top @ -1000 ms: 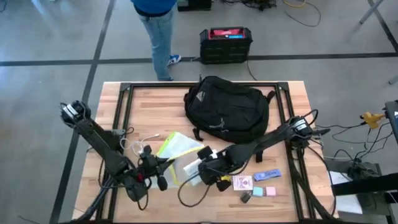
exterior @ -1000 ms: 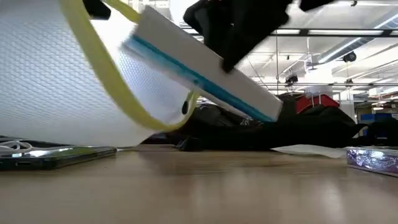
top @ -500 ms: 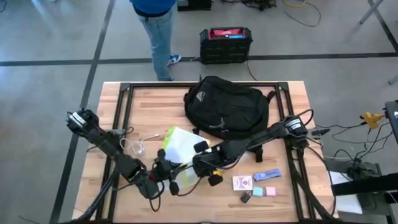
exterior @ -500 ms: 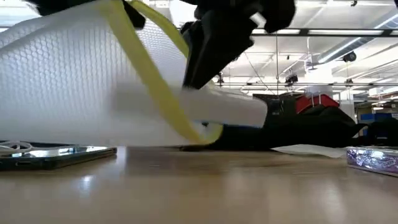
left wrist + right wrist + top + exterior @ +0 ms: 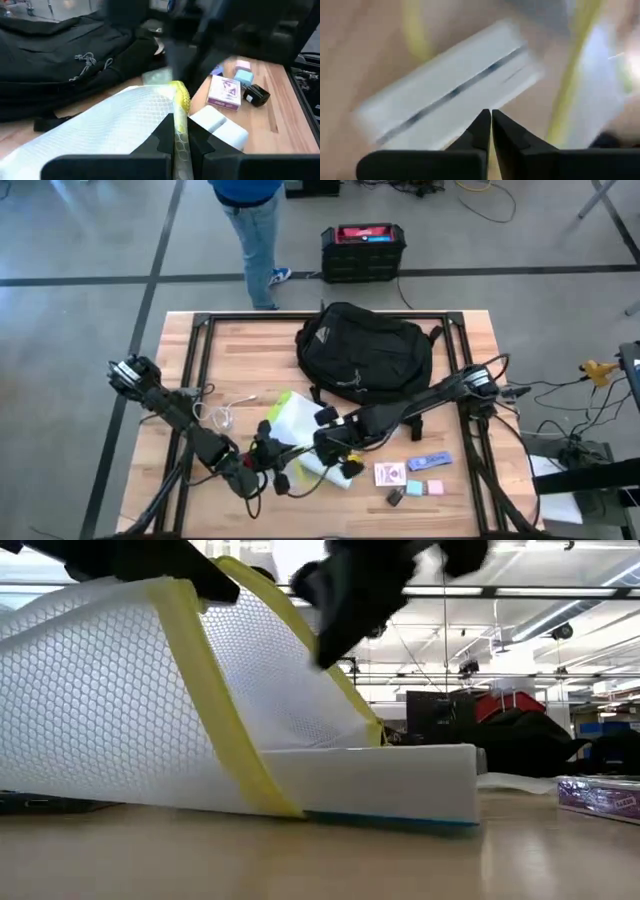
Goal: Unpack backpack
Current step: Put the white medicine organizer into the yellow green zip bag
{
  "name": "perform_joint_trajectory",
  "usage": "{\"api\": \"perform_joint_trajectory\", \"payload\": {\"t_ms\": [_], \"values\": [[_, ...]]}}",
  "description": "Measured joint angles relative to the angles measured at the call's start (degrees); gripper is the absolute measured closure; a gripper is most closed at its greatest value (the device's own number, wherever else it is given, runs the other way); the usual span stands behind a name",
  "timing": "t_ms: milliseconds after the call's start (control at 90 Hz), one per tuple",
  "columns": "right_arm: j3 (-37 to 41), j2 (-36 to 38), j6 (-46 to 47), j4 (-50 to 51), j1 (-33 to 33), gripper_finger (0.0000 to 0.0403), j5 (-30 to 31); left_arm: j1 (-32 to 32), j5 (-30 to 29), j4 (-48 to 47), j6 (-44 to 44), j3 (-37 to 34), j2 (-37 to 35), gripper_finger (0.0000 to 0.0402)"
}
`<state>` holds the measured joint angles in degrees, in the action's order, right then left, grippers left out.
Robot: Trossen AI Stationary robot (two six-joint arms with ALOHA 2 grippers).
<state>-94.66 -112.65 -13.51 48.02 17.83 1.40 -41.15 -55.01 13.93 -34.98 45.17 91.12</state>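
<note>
The black backpack (image 5: 365,360) lies at the table's far middle, and no gripper touches it. In front of it is a white mesh pouch with yellow trim (image 5: 290,414), raised on one side, with my left gripper (image 5: 272,463) shut on its edge. A white box with a blue stripe (image 5: 385,783) lies flat on the table at the pouch's mouth. One end of the box sits under the mesh. My right gripper (image 5: 338,455) hovers just above the box (image 5: 450,95), shut, with nothing between its fingers. My left gripper pinches the pouch's yellow-trimmed edge (image 5: 178,122) between its two fingers. The fingers come nearly level from the table's near left and lie across the trim. That edge is held up, and the pouch slopes down to rest on the table (image 5: 150,802).
A deck of cards (image 5: 390,474), pale blue and pink blocks (image 5: 425,488), a small black item (image 5: 396,497) and a blue packet (image 5: 432,462) lie at the near right. A white cable (image 5: 225,412) lies at the left. A person (image 5: 255,230) and a red-topped black box (image 5: 362,250) are beyond the far edge.
The white box was tilted up in the air under my right gripper. It has come down and now lies flat on the table, mostly outside the pouch. My left gripper has gone a little toward the table's right, keeping its hold on the pouch's edge.
</note>
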Motion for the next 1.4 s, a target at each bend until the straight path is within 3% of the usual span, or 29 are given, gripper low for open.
{"api": "perform_joint_trajectory", "payload": {"t_ms": [167,256,400,500,644,700,767,878,944,1033,1211,1278,1400], "values": [[2.1,-0.1,2.0,7.3,3.9,0.0402,-14.7,0.1,0.5,-0.4,0.0,0.0,0.0,0.0402],[4.6,-0.9,1.4,6.9,7.1,0.0403,-17.1,0.1,0.4,-0.4,0.0,0.0,0.0,0.0402],[6.5,-3.7,0.9,2.3,10.6,0.0403,-15.0,0.1,0.2,-0.3,0.0,0.0,0.0,0.0402],[6.4,-4.1,0.1,-5.7,11.0,0.0403,-5.8,0.3,0.1,0.0,0.3,0.0,0.0,0.0402],[5.7,-2.8,-0.4,-12.6,11.9,0.0403,27.9,0.4,0.1,0.5,0.1,0.0,0.0,0.0402],[5.2,-0.6,-2.2,-14.0,12.5,0.0403,33.6,0.4,0.3,0.5,0.0,0.0,0.0,0.0402],[5.1,2.0,-3.1,-12.4,12.7,0.0403,28.6,0.3,0.6,0.6,0.0,0.0,0.0,0.0402],[6.3,3.9,1.5,-8.7,11.4,0.0403,7.7,0.3,0.6,0.6,0.1,0.0,0.0,0.0402],[7.0,4.0,4.8,-8.7,10.2,0.0403,1.2,0.4,0.5,1.1,0.2,0.0,0.0,0.0402],[7.9,3.9,6.0,-8.2,9.7,0.0403,2.6,0.4,-0.1,3.8,1.0,0.0,0.0,0.0402],[11.5,2.9,9.1,-2.0,8.7,0.0403,18.3,0.3,0.5,7.5,2.9,0.0,0.0,0.0402],[13.3,3.0,13.3,-1.0,7.7,0.0403,17.5,0.3,0.5,7.6,3.0,0.0,0.0,0.0402],[16.3,1.9,16.9,-4.3,6.8,0.0403,10.1,0.8,0.2,7.6,4.2,0.5,0.0,0.0402]]}}
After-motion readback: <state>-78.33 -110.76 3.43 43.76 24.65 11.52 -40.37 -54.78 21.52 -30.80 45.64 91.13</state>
